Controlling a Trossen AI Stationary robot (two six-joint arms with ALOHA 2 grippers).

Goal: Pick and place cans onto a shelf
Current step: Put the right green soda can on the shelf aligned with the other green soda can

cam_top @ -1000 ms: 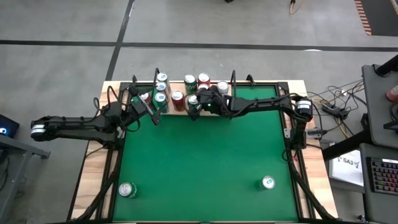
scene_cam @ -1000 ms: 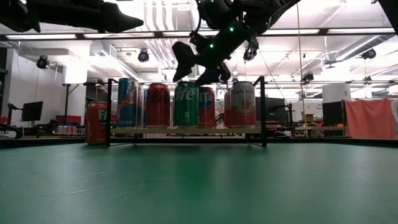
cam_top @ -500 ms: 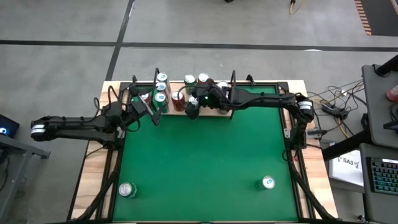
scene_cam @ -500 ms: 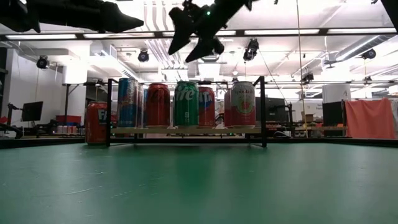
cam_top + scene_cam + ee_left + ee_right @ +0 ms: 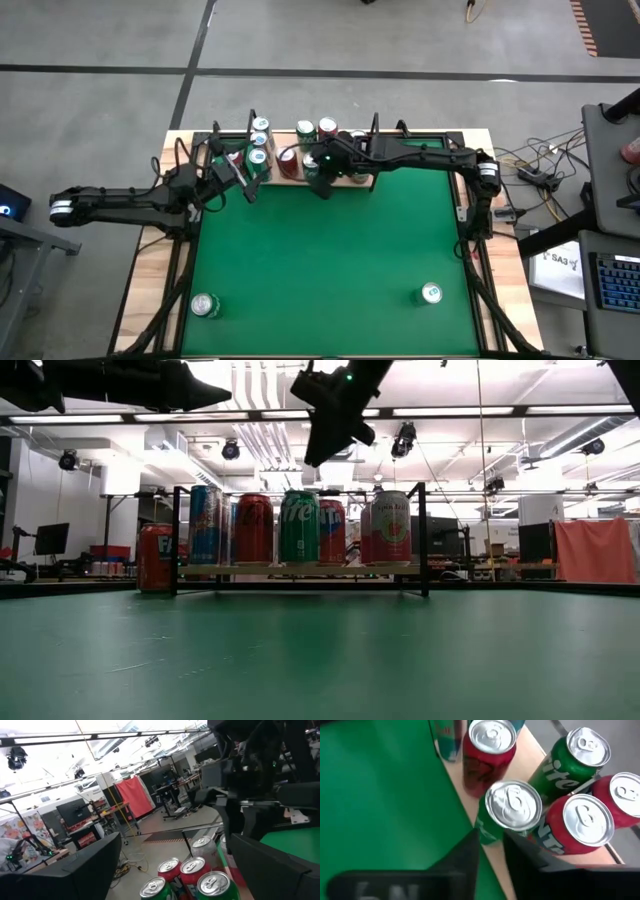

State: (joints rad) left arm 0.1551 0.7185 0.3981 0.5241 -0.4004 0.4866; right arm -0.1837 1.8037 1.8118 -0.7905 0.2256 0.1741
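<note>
Several cans stand upright on the shelf along the table's far edge, among them a green can at the front. My right gripper hangs nearly shut above that green can, slanting down, with nothing between its fingers. My left gripper hovers open over the shelf's left end, the can tops showing beyond its fingers. A red can stands just outside the shelf's left upright. Two more cans sit near the green table's front corners.
Thin black uprights rise at the shelf's ends. The green table top lies bare between the shelf and the two front cans. A desk with a keyboard and cables stands past the table's right edge.
My right gripper, open around the green can's top a second ago, has risen well clear of it, tipped further downward and nearly shut on nothing. The green can stays upright on the shelf.
</note>
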